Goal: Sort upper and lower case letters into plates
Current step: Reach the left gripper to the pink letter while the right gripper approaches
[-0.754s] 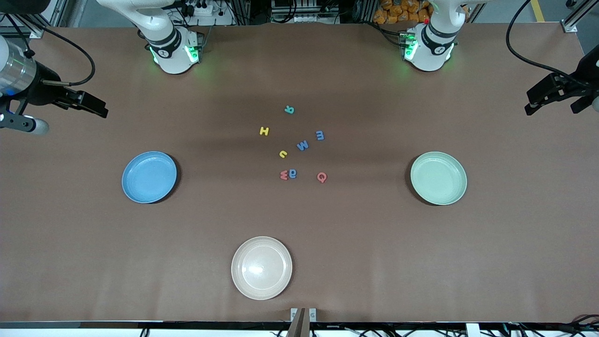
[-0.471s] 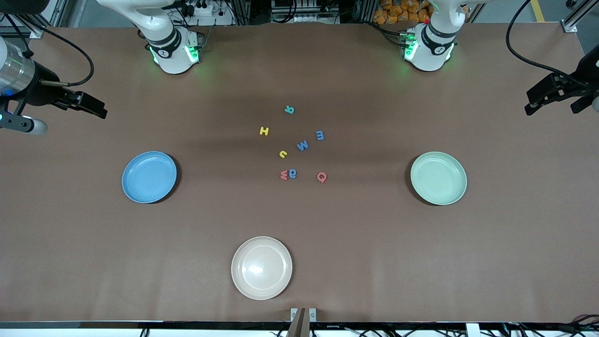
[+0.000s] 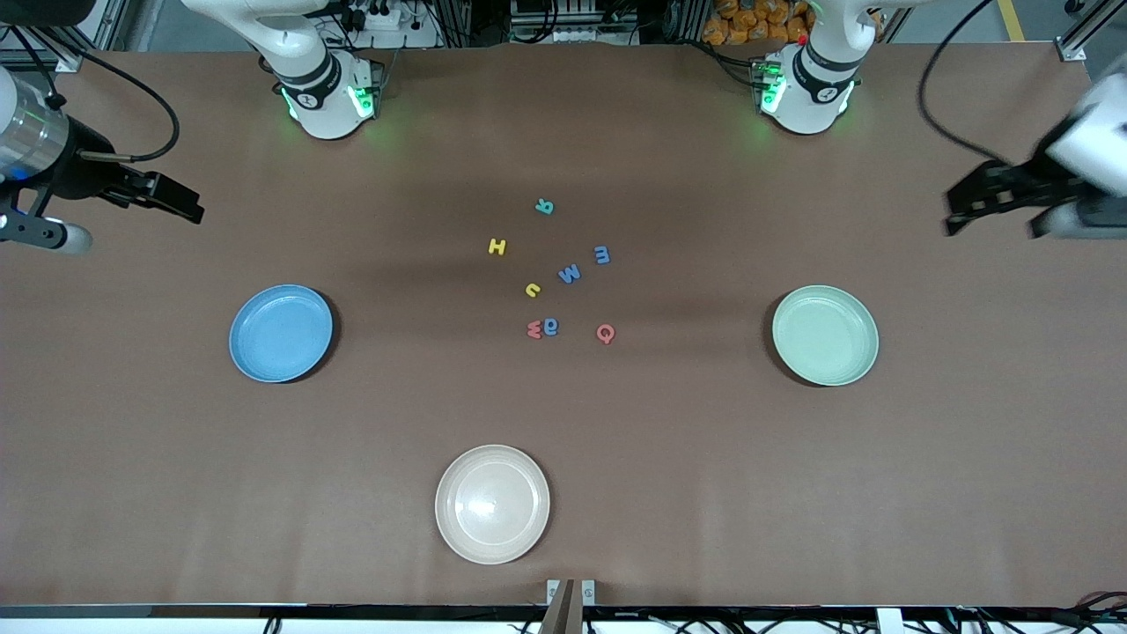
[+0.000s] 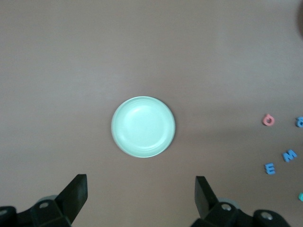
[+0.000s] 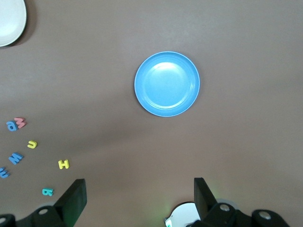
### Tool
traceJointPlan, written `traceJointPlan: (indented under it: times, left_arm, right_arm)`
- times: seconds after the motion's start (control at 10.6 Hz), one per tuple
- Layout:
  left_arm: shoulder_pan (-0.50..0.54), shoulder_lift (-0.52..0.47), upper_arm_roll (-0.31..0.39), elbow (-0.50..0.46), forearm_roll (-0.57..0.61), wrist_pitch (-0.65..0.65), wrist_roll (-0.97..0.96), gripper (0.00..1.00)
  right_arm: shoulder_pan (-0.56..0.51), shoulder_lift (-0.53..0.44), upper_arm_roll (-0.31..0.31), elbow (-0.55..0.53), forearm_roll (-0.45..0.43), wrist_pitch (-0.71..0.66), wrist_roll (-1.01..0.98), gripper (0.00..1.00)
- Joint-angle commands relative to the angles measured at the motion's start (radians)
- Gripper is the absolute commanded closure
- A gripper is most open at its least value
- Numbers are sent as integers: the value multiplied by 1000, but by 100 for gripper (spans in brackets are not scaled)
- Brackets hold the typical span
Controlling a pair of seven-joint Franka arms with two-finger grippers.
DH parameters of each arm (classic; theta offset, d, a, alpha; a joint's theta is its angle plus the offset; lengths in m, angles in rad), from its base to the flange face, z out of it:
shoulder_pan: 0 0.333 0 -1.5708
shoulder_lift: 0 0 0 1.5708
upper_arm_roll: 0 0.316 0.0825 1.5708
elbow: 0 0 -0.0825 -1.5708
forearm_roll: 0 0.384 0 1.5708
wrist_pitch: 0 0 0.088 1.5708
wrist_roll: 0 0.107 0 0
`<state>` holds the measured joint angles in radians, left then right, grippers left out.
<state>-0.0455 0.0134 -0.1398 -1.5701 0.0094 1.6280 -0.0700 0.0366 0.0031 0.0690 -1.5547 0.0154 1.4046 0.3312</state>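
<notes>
lying loose mid-worktop (image 3: 176,493) between blue plate (image 3: 281,333) and pale green plate (image 3: 825,335), letters (image 3: 569,273) likely handling light, thin, soft, needing edge pinching; left pincer (image 3: 999,204) and right pincer (image 3: 167,199) hanging spread, pinching nothing.

Readable characters are the foam letters themselves, mid-table: yellow H (image 3: 497,246), blue M (image 3: 570,274), blue m (image 3: 603,255), red Q (image 3: 605,333), yellow u (image 3: 532,289); no labels or brands legible
</notes>
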Motion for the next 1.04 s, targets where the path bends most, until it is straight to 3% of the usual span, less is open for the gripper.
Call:
traceJointPlan:
  times: [0.0,0.38,0.57,0.85,0.94]
  left_arm:
    - [-23,87,-96,-8,-3,77,-14,0]
    - [-103,226,-193,-123,11,332,-13,0]
    - [-143,279,-196,-192,12,456,-14,0]
    - [-220,396,-211,-196,20,564,-83,0]
    - [-243,425,-211,-191,79,572,-158,0]
  right_arm:
    - [2,3,38,-1,8,10,61,0]
    - [6,8,41,-24,18,25,45,0]
    - [46,9,41,-92,40,126,58,0]
    - [66,9,41,-128,89,135,77,0]
    - [98,12,41,-157,90,149,128,0]
